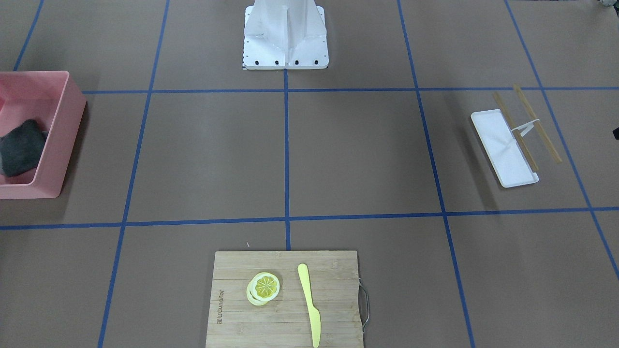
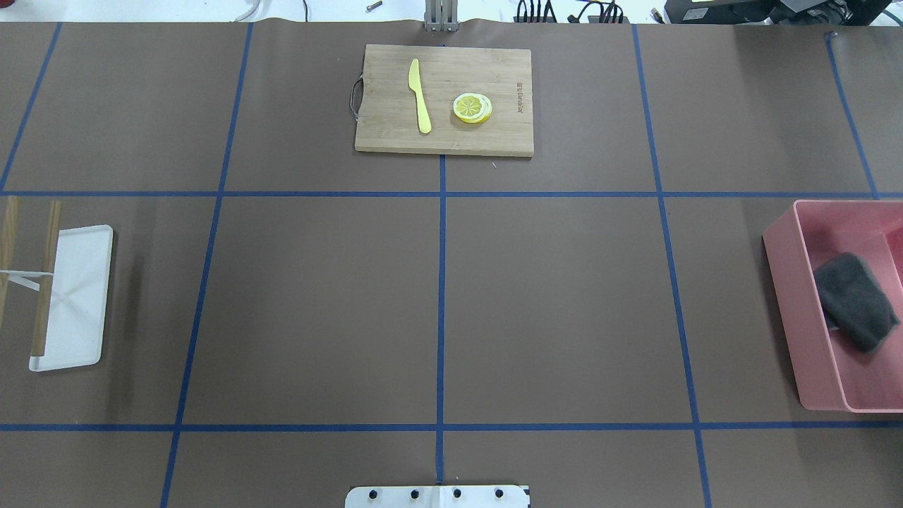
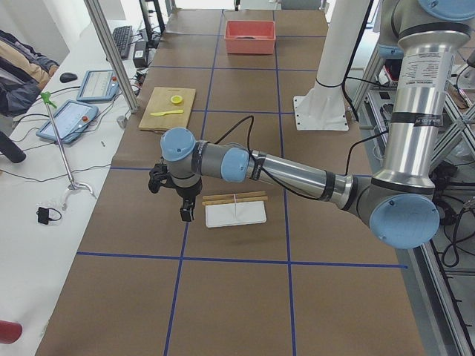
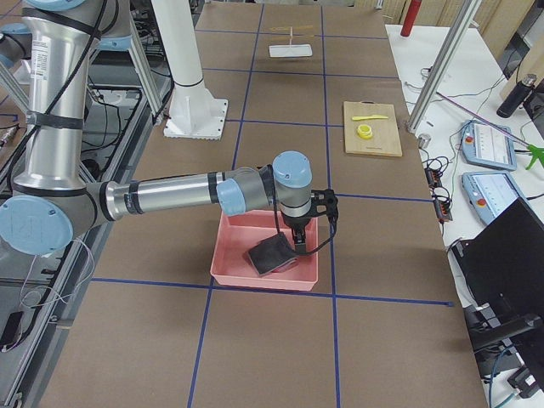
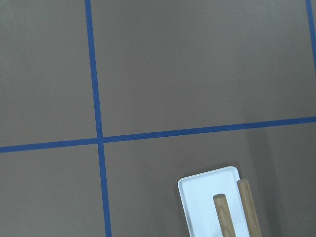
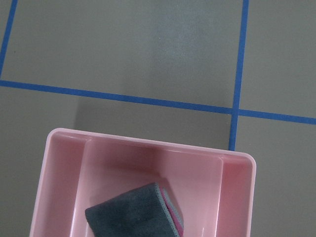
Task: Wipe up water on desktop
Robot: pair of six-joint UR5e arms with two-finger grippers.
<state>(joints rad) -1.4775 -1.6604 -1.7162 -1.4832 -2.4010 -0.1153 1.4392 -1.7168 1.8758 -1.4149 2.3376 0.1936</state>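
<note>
The desktop (image 2: 550, 303) is a wide matte brown surface with a grid of blue tape lines. I cannot make out any water on it. A dark grey folded cloth (image 2: 853, 300) lies in a pink bin (image 2: 783, 282) at the robot's right; it also shows in the right wrist view (image 6: 133, 212). My right gripper (image 4: 299, 246) hangs just over that cloth; I cannot tell if it is open or shut. My left gripper (image 3: 185, 213) hovers over the desktop beside a white tray (image 3: 245, 216); I cannot tell its state. No fingers show in either wrist view.
A bamboo cutting board (image 2: 395, 134) at the far middle carries a yellow knife (image 2: 420, 99) and lemon slices (image 2: 472, 108). The white tray (image 2: 85, 296) at the robot's left has two wooden sticks (image 2: 46, 275) across it. The robot's white base (image 1: 285, 53) stands at the near middle.
</note>
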